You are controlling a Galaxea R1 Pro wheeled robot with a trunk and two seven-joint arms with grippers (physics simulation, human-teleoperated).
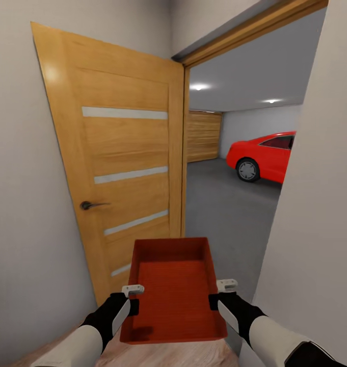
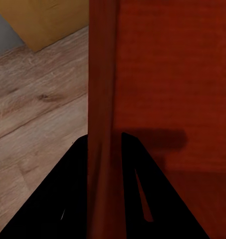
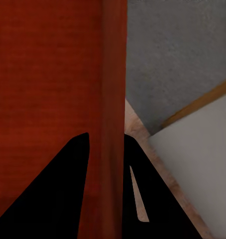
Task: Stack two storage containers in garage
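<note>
One doorway fills the space ahead of our two end effectors, and beyond it we see the garage with its dark grey concrete floor, a wood-plank door wall at the far side and a red car to the right. The open wooden door, with four pale strips and a dark handle, stands ahead and to the left of the left end effector. Under us there is light wood plank floor.

Between the two end effectors we hold one storage container, orange-red and open on top, level, reaching forward towards the doorway. The left end effector is closed on its left wall; in the left wrist view the two dark fingers sit on both sides of that wall. The right end effector is closed in the same way on the right wall, with its fingers pressing that wall from inside and outside. The container is above the plank floor, just before the threshold.
</note>
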